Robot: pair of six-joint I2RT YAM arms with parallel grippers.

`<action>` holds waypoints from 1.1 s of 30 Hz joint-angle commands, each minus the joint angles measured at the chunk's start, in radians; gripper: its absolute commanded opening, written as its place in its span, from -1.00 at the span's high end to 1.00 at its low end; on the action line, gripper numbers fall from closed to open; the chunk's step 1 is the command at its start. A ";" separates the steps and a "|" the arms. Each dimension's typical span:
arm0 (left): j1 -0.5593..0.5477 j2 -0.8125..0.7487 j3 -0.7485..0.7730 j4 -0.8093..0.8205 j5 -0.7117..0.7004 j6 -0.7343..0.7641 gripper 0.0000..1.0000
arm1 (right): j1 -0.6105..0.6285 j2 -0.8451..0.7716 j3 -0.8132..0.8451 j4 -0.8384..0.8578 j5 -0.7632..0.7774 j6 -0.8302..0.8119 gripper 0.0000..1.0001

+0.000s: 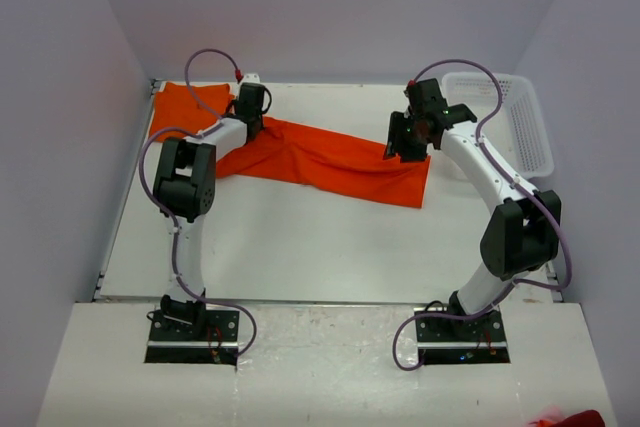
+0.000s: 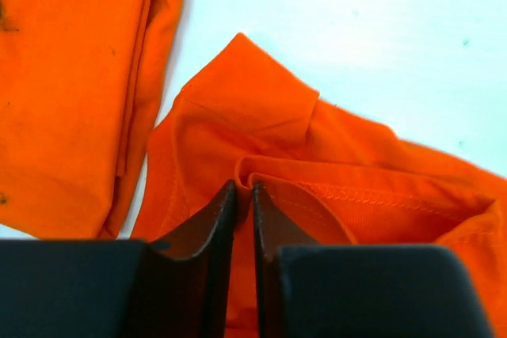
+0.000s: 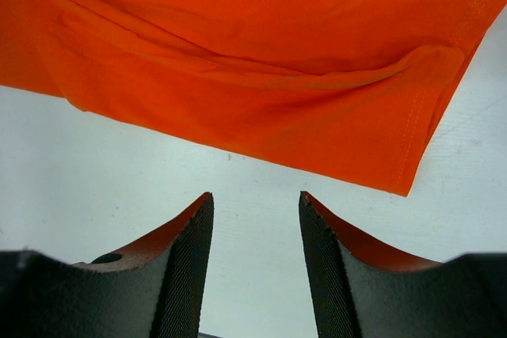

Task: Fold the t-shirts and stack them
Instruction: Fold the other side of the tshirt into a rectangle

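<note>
1. Left wrist view: our left gripper (image 2: 244, 195) pinches a fold of the t-shirt (image 2: 261, 108) lying mid-table, jaws nearly together, probably to lift it.
2. Our right gripper (image 3: 255, 219) hangs spread near the hem, unladen.
3. A second t-shirt (image 1: 178, 107) lies far left.

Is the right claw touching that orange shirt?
Apart. The right wrist view shows bare table between the open right gripper and the t-shirt.
</note>
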 commanded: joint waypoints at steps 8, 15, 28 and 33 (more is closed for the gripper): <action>0.005 -0.061 -0.015 0.035 0.022 -0.004 1.00 | 0.003 -0.025 -0.014 0.038 -0.019 0.002 0.03; -0.006 -0.135 -0.066 0.077 0.065 -0.008 1.00 | 0.011 -0.022 -0.014 0.036 -0.020 0.003 0.02; -0.028 -0.129 0.027 0.112 0.076 0.043 1.00 | 0.022 -0.020 -0.015 0.032 -0.012 0.003 0.02; -0.018 -0.032 0.153 0.097 0.051 0.048 1.00 | 0.022 -0.024 -0.035 0.029 0.014 -0.004 0.03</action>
